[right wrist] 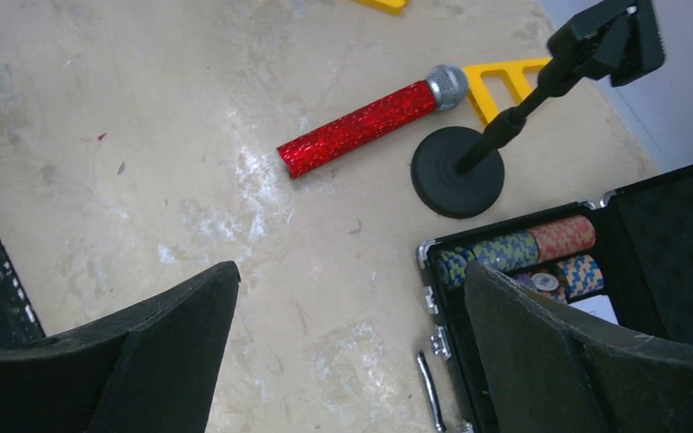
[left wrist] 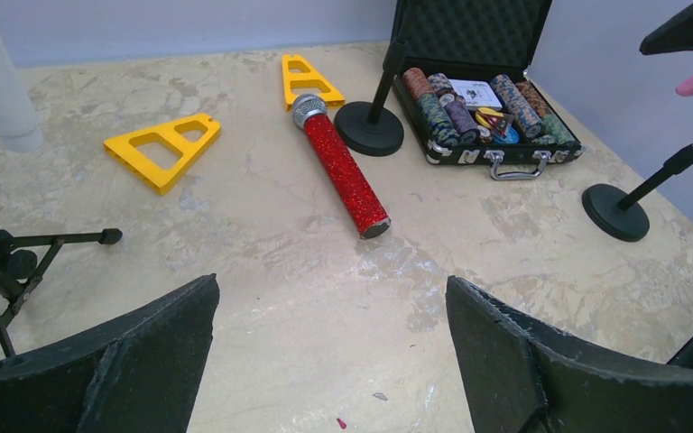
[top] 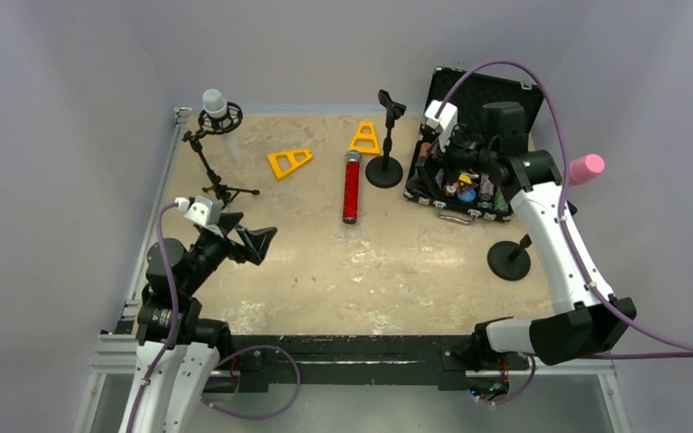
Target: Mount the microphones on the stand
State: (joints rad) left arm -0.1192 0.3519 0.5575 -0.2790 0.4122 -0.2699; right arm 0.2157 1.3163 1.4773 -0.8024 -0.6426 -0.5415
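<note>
The glittery red microphone with a silver mesh head (top: pixel 351 187) lies flat on the beige marbled table (top: pixel 325 289). It is straight ahead of the left gripper (left wrist: pixel 331 289) and well apart from it, with its mesh head at the far end. The left gripper's black fingers (left wrist: pixel 126 356) stand wide apart and hold nothing, high over bare table.

The right gripper (right wrist: pixel 352 275) is also spread wide and empty. It hangs over the corner of an open black case of striped poker chips (top: pixel 469 135). In the right wrist view the red microphone lies ahead of this gripper, beyond the case corner.

Just beside the red microphone's head stands a black round-base stand (top: pixel 384 171), its clip at the top holding nothing. Two yellow triangular plastic frames (top: pixel 290 161) (top: pixel 364 137) lie near the same end.

The white microphone with a grey mesh head (top: pixel 215 106) sits upright in the ring mount of a black tripod stand (top: pixel 212 171), ahead of the left gripper and to its left.

The all-pink microphone (top: pixel 585 168) is raised off the table behind the right gripper, past the right arm. A second black round-base stand (top: pixel 509 260) is below it. The arm hides whether that stand's clip holds it.
</note>
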